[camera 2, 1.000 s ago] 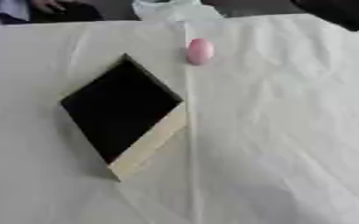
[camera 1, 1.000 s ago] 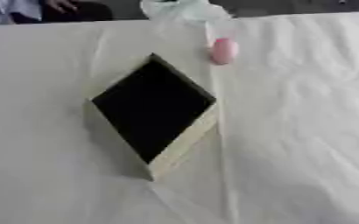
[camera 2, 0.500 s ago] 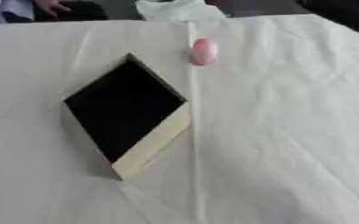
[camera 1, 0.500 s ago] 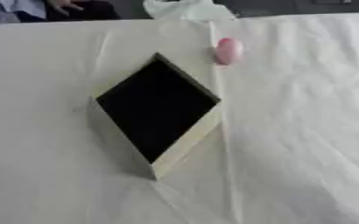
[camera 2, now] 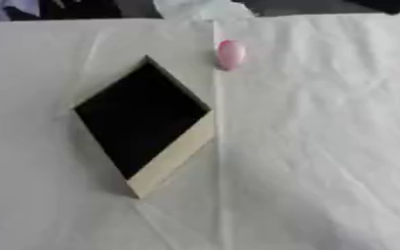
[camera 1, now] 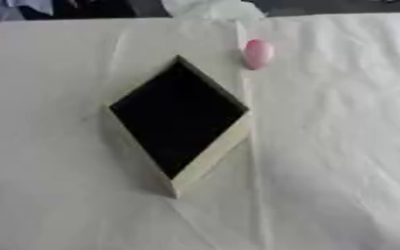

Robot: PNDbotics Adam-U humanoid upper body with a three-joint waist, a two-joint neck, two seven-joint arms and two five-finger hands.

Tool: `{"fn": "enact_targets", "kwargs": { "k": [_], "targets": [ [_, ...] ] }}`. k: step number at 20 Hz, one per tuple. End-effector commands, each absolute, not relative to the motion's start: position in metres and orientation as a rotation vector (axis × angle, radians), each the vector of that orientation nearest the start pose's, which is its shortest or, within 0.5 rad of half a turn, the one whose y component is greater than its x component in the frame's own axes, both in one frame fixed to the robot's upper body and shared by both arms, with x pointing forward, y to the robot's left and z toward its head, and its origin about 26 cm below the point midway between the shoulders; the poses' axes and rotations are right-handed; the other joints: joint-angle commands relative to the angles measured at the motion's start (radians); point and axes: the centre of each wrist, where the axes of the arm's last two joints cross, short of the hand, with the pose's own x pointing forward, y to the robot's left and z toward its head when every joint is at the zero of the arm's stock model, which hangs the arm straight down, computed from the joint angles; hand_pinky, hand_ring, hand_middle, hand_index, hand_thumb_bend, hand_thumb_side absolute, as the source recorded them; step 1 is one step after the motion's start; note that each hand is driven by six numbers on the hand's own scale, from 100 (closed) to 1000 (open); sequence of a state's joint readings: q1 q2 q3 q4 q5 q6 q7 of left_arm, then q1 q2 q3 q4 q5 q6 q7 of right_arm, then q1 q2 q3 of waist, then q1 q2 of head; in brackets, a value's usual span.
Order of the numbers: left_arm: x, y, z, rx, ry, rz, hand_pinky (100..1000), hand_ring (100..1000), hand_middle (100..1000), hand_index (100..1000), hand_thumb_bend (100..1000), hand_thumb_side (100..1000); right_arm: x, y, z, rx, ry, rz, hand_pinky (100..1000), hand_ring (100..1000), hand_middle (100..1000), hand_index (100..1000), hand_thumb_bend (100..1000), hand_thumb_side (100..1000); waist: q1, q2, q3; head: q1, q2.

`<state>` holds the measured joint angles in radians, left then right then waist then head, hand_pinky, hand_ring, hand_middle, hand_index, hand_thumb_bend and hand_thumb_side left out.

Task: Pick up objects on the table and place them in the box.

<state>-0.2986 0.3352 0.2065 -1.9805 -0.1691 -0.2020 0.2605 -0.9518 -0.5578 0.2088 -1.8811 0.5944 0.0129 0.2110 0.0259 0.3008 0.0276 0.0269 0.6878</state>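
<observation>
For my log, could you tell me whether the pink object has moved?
No. The pink object lies just beyond the box's far corner, as before.

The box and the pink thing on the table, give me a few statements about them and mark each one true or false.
1. The box is turned corner-on to the camera, like a diamond. True.
2. The pink object lies inside the box. False: it lies on the white tablecloth, beyond the box's far corner and apart from it.
3. The inside of the box looks dark, and nothing can be made out in it. True.
4. A robot hand is holding the pink object. False: no robot hand shows in either view.
5. The pink object is nearer the camera than the box. False: it lies farther away, towards the table's far edge.
</observation>
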Motion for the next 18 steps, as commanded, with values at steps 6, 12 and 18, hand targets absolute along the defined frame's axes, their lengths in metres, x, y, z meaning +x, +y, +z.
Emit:
{"fn": "enact_targets", "kwargs": {
  "k": [6,12,18],
  "targets": [
    [0.294,0.313,0.221,0.651,-2.536,-0.093,707,753,784,783,100,727,0.345,-0.149,0.391,1.373,2.597,-1.721,927,912,831,895,100,855,-0.005,-0.044,0.005,-0.014,0.027],
    [0.294,0.312,0.222,0.646,-2.540,-0.098,707,753,784,783,100,726,0.364,-0.119,0.409,1.503,2.617,-1.814,933,934,853,901,100,969,-0.003,-0.043,0.007,-0.011,0.028],
    [0.296,0.310,0.224,0.628,-2.546,-0.108,707,753,784,783,100,727,0.387,-0.094,0.403,1.503,2.615,-1.995,945,973,886,919,100,1000,-0.006,-0.043,0.012,-0.020,0.024]
  ]
}}
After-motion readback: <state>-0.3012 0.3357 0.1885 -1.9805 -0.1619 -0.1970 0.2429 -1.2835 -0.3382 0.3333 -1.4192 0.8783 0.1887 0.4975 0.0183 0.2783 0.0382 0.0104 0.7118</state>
